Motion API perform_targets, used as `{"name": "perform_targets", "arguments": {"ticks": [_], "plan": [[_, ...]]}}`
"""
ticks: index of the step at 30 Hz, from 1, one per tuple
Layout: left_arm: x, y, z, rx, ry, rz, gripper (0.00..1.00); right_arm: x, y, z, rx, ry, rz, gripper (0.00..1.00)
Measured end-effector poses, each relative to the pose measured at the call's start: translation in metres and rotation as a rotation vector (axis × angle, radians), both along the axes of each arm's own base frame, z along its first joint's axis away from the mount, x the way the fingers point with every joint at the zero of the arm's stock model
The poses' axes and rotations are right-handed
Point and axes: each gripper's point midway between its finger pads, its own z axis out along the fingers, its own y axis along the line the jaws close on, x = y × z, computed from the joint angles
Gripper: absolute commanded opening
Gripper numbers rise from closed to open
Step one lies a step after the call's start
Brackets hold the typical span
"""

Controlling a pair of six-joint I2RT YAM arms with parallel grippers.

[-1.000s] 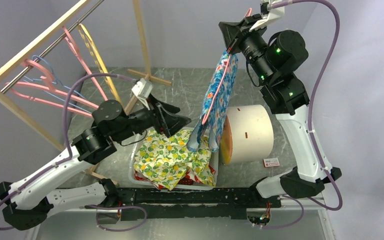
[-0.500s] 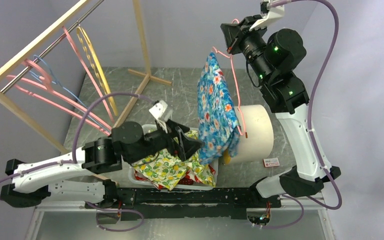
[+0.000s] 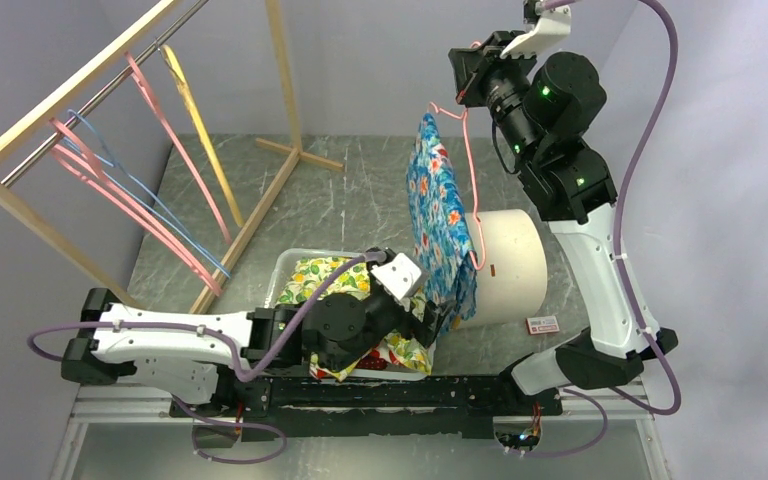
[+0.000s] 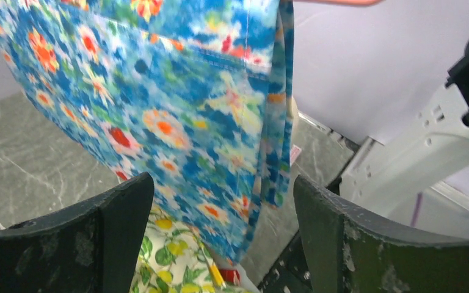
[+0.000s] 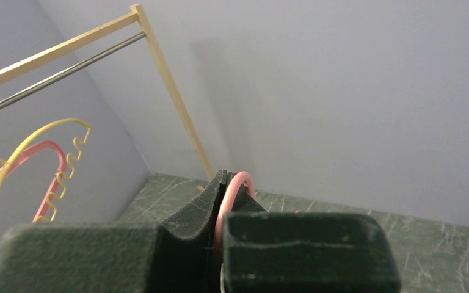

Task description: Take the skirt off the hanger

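Two wrist views add what the top view lacks. From the top, the right gripper (image 3: pixel 460 78) is high above and behind the bin (image 3: pixel 282 265). The skirt (image 3: pixel 440 215) hangs from a pink hanger (image 3: pixel 471 180), its hem down by the bin's right rear corner. Only the right wrist view shows the grip: jaws fully closed on the hook (image 5: pixel 237 186). Only the left wrist view shows the left gripper (image 4: pixel 220 189) spread wide with the skirt's lower edge between the fingers. The left gripper holds nothing; contact unclear. Lemon-print cloth (image 3: pixel 325 280) lies in the bin, and a white cylinder (image 3: pixel 508 262) stands just right of it.
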Motion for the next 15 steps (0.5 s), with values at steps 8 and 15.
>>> {"name": "perform_targets", "arguments": {"ticks": [8,15], "plan": [[0.015,-0.020,-0.001,0.027,-0.098,0.087,0.89,-0.006,-0.002,0.004,0.025,-0.001,0.004,0.00],[0.021,-0.026,0.005,0.006,-0.122,0.134,0.73,-0.018,-0.008,0.011,0.045,-0.018,0.011,0.00]]}}
